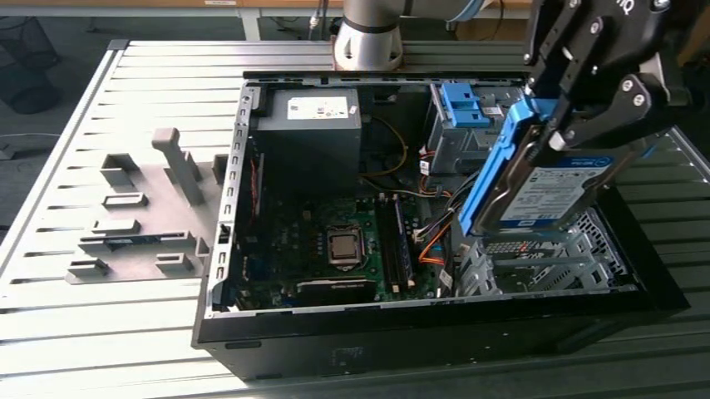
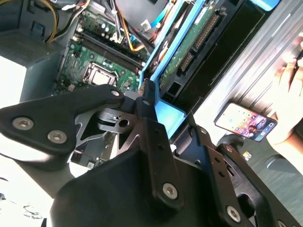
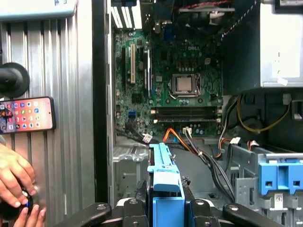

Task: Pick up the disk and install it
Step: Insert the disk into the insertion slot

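One pinch, at the upper end: clamps the disk (image 1: 549, 191) by its blue frame in the gripper (image 1: 571, 125); holds it tilted on edge above the grey drive cage (image 1: 544, 259) inside the open case (image 1: 444, 332).

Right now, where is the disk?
The disk is on the exterior view's right, held tilted in the gripper over the grey drive cage of the open computer case.

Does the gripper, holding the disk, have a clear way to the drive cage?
Probably yes: the disk hangs tilted just above the open cage, nothing between them; orange cables lie close beside.
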Robot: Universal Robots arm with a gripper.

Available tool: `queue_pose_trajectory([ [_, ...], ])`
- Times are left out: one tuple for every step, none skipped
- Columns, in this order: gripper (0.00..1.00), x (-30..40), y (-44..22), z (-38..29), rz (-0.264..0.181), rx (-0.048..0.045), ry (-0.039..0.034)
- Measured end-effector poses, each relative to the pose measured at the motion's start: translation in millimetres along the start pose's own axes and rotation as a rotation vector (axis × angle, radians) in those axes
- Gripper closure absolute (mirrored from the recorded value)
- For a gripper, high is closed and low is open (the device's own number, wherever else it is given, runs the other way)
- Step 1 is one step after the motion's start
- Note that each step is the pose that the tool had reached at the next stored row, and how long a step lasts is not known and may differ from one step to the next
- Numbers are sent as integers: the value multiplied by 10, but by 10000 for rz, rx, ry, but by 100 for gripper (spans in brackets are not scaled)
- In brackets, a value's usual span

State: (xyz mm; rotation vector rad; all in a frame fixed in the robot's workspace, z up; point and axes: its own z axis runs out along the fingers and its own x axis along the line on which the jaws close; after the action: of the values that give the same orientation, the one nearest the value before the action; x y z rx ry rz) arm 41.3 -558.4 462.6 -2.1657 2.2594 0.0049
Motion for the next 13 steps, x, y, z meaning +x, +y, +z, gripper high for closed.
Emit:
queue_pose_trajectory([
  [63, 1, -24, 4, 3, 0, -1],
  [63, 1, -48, 9, 5, 1, -1],
  [63, 1, -66, 12, 6, 0, -1],
  [63, 2, -79, 16, 6, 0, -1],
  [63, 4, -88, 19, 8, 1, 1],
  [63, 8, -94, 22, 10, 1, 5],
  [63, 20, -96, 24, 13, 1, 10],
  [63, 36, -97, 26, 15, 1, 13],
  [63, 55, -99, 28, 17, 1, 17],
  [63, 73, -100, 30, 18, 1, 19],
  [63, 83, -101, 34, 19, 2, 22],
  [63, 87, -104, 39, 20, 2, 30],
  [63, 88, -111, 44, 23, 2, 38],
])
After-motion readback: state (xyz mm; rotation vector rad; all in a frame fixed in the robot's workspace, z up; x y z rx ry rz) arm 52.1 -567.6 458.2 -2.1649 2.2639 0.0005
